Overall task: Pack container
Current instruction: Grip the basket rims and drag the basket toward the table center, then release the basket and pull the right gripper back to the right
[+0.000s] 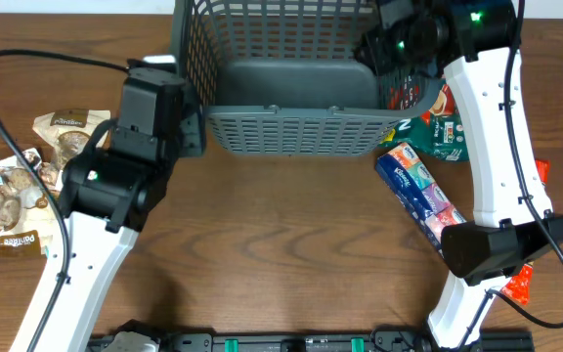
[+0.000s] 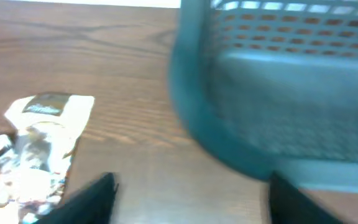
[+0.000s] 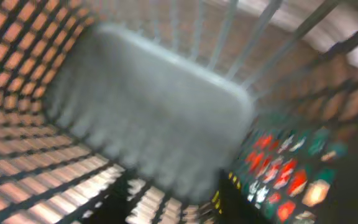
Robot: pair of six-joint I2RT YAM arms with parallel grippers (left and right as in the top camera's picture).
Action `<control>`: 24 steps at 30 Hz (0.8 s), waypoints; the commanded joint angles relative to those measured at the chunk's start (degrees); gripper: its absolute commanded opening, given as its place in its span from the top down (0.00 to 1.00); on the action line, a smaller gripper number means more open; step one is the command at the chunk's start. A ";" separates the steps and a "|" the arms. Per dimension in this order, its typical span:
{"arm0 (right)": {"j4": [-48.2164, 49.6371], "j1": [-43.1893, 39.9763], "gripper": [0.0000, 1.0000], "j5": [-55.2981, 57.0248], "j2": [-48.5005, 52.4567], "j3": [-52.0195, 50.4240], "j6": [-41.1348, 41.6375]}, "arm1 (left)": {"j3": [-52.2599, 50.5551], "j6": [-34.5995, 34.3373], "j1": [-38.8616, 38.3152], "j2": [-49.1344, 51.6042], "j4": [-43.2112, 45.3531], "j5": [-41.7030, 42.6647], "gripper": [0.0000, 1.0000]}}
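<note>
The dark grey slatted container [image 1: 291, 132] stands at the back middle of the table, with nothing showing on its visible floor. My left gripper [image 2: 188, 199] is open and empty, high over bare wood just left of the container's near-left corner [image 2: 278, 124]. My right gripper [image 3: 173, 199] is open over the container's right side, looking down at its solid floor [image 3: 154, 106]. In the overhead view the right wrist [image 1: 389, 44] sits at the container's far right wall. A green and red snack packet [image 3: 284, 180] shows blurred beside the right finger.
Several beige cookie packets [image 1: 62, 132] lie at the far left and also show in the left wrist view [image 2: 39, 143]. Right of the container lie a green and red packet [image 1: 438, 122], a blue pack [image 1: 418, 186] and an orange packet [image 1: 521, 284].
</note>
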 commanded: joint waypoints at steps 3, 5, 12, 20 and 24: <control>5.20 -2.03 0.36 9.94 -2.16 4.48 3.78 | 0.81 1.84 -0.07 -2.67 -4.35 -4.94 0.01; 6.08 -3.69 0.34 13.81 -2.91 5.51 7.26 | 0.81 0.31 -0.07 -3.26 -6.67 -4.98 0.01; 2.47 -12.90 0.38 21.31 -4.72 5.92 16.00 | 0.79 -2.67 -0.07 -6.67 -13.05 -5.55 0.01; -1.40 -20.46 0.69 14.16 -2.73 5.22 12.55 | 0.79 -2.69 -0.07 -7.43 -13.57 -5.53 0.01; -1.95 -20.48 0.75 10.99 -0.70 4.92 10.27 | 0.79 -2.67 -0.07 -7.41 -13.60 -5.51 0.01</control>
